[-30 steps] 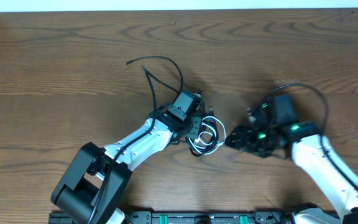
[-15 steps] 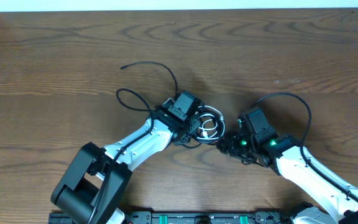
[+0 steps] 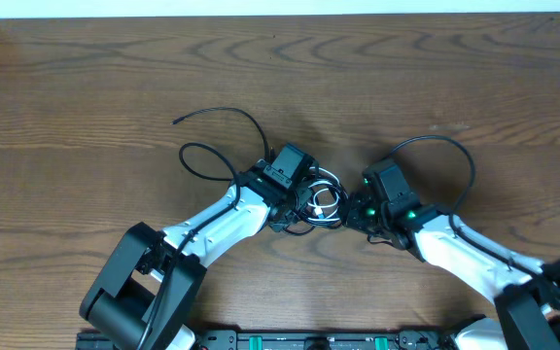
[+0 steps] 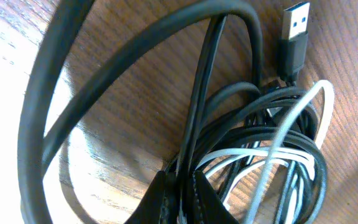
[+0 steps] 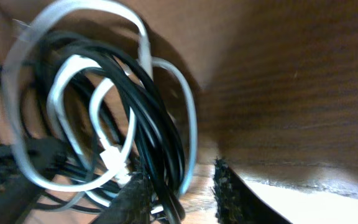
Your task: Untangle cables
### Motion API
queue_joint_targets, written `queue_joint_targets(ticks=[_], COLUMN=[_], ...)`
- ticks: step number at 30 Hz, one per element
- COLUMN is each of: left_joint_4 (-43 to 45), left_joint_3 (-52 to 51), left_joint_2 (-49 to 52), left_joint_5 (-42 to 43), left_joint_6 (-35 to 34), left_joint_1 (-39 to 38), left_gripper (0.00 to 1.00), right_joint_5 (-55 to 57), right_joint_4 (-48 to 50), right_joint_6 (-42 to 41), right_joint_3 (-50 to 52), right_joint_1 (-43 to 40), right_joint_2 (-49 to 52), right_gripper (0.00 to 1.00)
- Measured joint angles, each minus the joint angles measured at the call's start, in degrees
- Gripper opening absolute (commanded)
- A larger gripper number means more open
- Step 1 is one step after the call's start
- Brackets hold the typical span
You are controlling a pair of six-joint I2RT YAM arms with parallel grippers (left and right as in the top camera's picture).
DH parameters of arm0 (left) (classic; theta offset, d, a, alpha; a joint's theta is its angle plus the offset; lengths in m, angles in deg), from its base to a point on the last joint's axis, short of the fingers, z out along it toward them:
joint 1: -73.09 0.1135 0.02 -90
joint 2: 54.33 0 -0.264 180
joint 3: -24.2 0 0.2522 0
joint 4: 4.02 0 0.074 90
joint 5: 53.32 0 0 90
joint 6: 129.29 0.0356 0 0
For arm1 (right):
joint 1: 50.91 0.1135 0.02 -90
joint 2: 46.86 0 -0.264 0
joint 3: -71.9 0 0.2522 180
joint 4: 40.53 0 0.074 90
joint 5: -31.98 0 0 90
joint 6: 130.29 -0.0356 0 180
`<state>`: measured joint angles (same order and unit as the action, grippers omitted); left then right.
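Progress slight: left gripper [image 4: 180, 199] clamped shut on cables [image 3: 321, 199], right gripper [image 5: 182, 196] part-open astride strands of the same bundle, hold unclear, black and whitish coils knotted between them on the table [image 3: 455, 78], beyond only one black tail [image 3: 218, 110] lying loose.

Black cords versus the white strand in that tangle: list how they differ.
The black cords are dark and trail long loose loops out of the bundle; the white strand is pale and sits wound in small loops inside it. One black cord ends in a flat plug with a whitish insert; the white strand's end is not clear. Shared: both are thin, flexible and wound into the same bundle, which the left tool pinches.
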<state>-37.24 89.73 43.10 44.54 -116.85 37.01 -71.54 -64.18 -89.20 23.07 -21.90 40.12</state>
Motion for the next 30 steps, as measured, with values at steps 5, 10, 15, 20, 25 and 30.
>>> queue_joint_targets(ticks=[5,10,15,20,25,30], left_joint_4=[-0.04,-0.2,-1.57,-3.13,-3.54,-3.63], left_joint_3=[0.0,0.0,0.0,0.0,0.0,0.0], left_joint_2=[0.0,0.0,0.0,0.0,0.0,0.0], left_joint_5=[0.66,0.35,-2.23,-6.51,-11.02,-12.37], left_joint_6=[-0.24,-0.15,0.55,0.92,1.07,1.07], left_joint_1=[-0.02,0.0,-0.07,-0.55,0.81,1.81], left_gripper=[0.08,0.08,0.08,0.08,0.08,0.08], right_joint_5=[-2.8,-4.17,-9.55,-14.45,-17.59,-19.56], right_joint_4=[0.79,1.18,0.02,-7.34,-14.84,-18.84], right_joint_6=[-0.09,2.19,7.8,13.77,21.0,26.36], right_joint_3=[-0.13,-0.13,-0.13,-0.07,0.0,0.0], right_joint_1=[-0.02,-0.11,-1.86,-5.75,-10.67,-10.69], right_joint_2=[2.21,2.27,1.53,-6.78,-18.75,-26.97], right_gripper=[0.01,0.01,0.01,0.01,0.01,0.1])
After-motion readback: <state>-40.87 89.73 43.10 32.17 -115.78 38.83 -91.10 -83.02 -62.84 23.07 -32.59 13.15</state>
